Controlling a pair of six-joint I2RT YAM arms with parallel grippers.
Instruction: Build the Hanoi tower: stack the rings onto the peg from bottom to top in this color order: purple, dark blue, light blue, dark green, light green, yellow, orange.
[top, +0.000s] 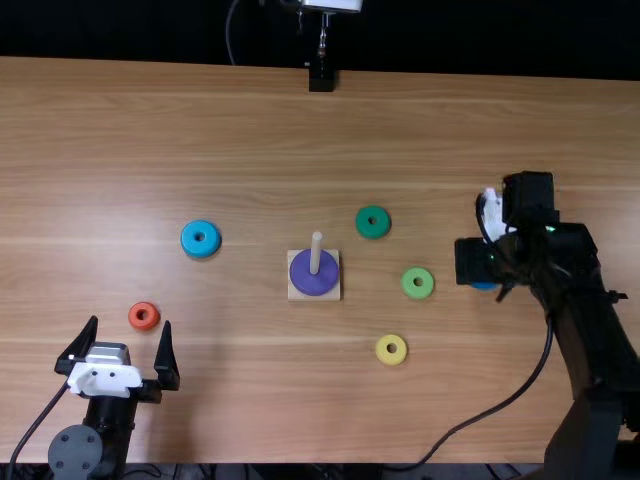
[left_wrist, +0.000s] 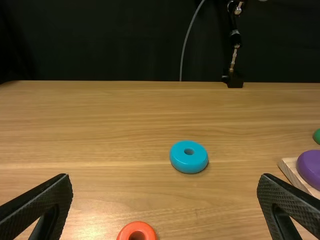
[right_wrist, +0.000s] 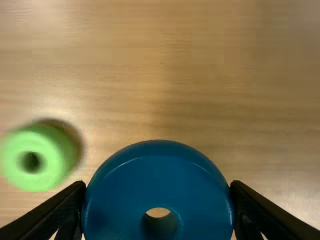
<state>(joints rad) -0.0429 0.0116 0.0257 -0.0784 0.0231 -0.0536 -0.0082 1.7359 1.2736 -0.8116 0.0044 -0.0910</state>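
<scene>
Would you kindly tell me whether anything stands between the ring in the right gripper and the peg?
Yes: the light green ring lies on the table, roughly on the straight line from the held dark blue ring to the peg. A raised carry should probably clear it.

We take this for a robotics lab: we see a left arm (top: 78, 450) and a right arm (top: 590, 335) at a wooden table (top: 200, 120), loose cables, a black backdrop (left_wrist: 110, 40), and a jointed metal stand (left_wrist: 234, 55) at the far edge.
</scene>
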